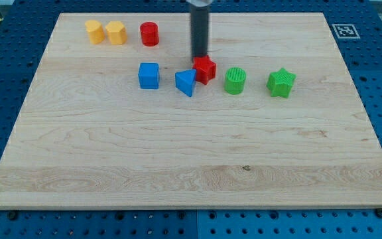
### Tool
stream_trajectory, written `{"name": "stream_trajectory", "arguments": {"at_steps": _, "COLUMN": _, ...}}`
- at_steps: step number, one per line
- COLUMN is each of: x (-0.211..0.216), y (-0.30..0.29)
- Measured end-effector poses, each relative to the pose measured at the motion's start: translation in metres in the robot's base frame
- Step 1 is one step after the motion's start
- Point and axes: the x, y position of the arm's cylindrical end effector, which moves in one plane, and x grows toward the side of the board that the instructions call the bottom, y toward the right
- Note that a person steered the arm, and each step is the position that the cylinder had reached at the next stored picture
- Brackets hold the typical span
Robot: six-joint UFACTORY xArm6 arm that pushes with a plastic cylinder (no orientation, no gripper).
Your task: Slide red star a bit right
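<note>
The red star (206, 69) lies on the wooden board (191, 153), above the middle. My tip (198, 58) is at the star's upper left edge, touching or nearly touching it. A blue triangular block (186, 82) sits right against the star's lower left side. A green cylinder (235, 80) stands a short gap to the star's right.
A blue cube (149, 75) lies left of the blue triangular block. A green star (281, 82) is right of the green cylinder. Two yellow blocks (95, 31) (116, 32) and a red cylinder (150, 33) sit near the board's top left.
</note>
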Motion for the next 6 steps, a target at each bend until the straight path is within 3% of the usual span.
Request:
{"name": "stream_trajectory", "arguments": {"at_steps": 2, "x": 0.017, "y": 0.047}}
{"name": "stream_trajectory", "arguments": {"at_steps": 3, "x": -0.002, "y": 0.053}}
{"name": "stream_trajectory", "arguments": {"at_steps": 6, "x": -0.015, "y": -0.032}}
